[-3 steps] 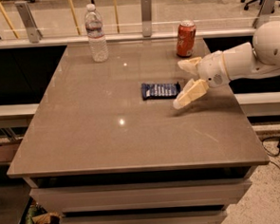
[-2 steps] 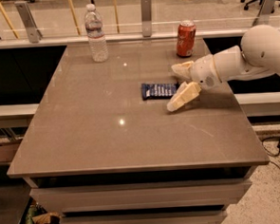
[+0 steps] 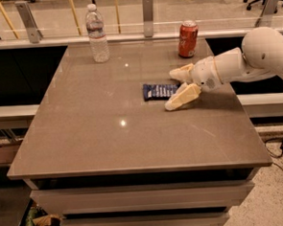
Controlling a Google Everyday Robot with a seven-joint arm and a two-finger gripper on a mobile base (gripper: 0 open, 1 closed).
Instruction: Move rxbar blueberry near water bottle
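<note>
At table (image 3: 109,141) centre: rxbar blueberry (image 3: 159,91), flat, unmoved. We log gripper (image 3: 177,87) advanced from 3 o'clock, jaws spread, now straddling its right end; grasp pending, we judge. Destination water bottle (image 3: 97,35) well apart at 11 o'clock; soda can (image 3: 188,38) at 1.

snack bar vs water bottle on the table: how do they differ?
The water bottle stands upright at the far left of the table; the snack bar lies flat, right of the middle. The bottle is tall and clear with a white cap; the bar is low and dark blue. The gripper is at the bar's right end with its jaws open, far from the bottle. Both rest on the same tabletop.
</note>
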